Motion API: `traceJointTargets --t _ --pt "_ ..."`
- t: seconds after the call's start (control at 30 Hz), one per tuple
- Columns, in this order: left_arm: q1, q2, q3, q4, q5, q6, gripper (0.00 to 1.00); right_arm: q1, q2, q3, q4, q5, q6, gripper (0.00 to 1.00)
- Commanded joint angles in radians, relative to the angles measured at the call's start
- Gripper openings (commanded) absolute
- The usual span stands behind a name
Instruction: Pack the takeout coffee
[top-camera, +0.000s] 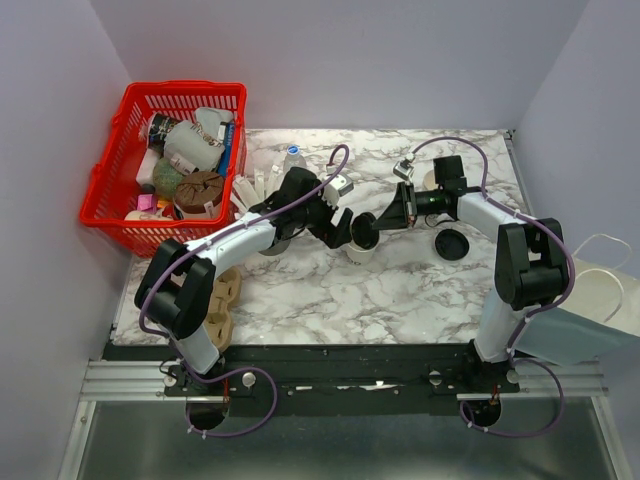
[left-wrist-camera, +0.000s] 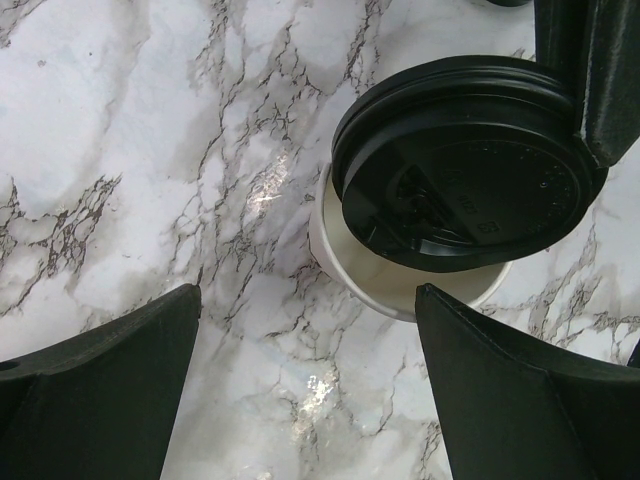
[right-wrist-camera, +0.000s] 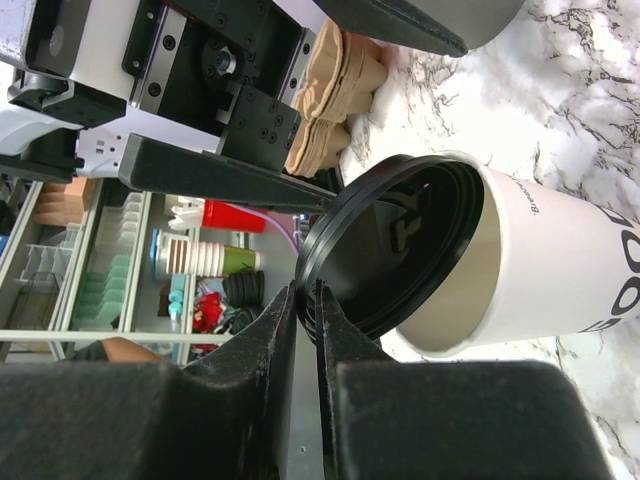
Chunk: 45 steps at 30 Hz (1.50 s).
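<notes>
Two arms meet mid-table in the top view over a cream paper cup (top-camera: 358, 254) standing on the marble table (top-camera: 400, 300); a spare lid (top-camera: 452, 243) lies just to its right. From the left wrist, the left gripper (left-wrist-camera: 308, 300) gapes wide, its fingers not around the cup, whose black lid (left-wrist-camera: 465, 165) sits tilted. From the right wrist, the right gripper (right-wrist-camera: 306, 295) shows a thin gap at that lid's rim; whether it grips cannot be told.

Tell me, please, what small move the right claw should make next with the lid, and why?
Probably tip the black lid level and press it down onto the paper cup. The right claw pinches the lid's edge, and the lid sits tilted, with the cup's mouth showing on one side, so it is not yet seated. The left claw hangs open near the cup.
</notes>
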Motion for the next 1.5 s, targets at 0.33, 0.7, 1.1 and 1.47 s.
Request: traceJointTargets --t 0.33,0.7,1.1,1.47 --pt "0.004 0.002 0.023 0.019 -0.007 -0.006 0.96 -0.018 -0.002 0.005 -0.089 0.054 -0.09 0.26" --pt "0.004 -0.007 0.021 0.033 0.011 -0.033 0.96 -0.027 -0.01 0.013 -0.131 0.1 -0.132 0.29" --pt "0.004 -0.015 0.021 0.042 0.06 -0.056 0.96 -0.034 -0.011 0.024 -0.177 0.143 -0.182 0.34" --pt "0.004 -0.013 0.024 0.053 0.093 -0.071 0.97 -0.04 -0.008 0.034 -0.195 0.172 -0.202 0.34"
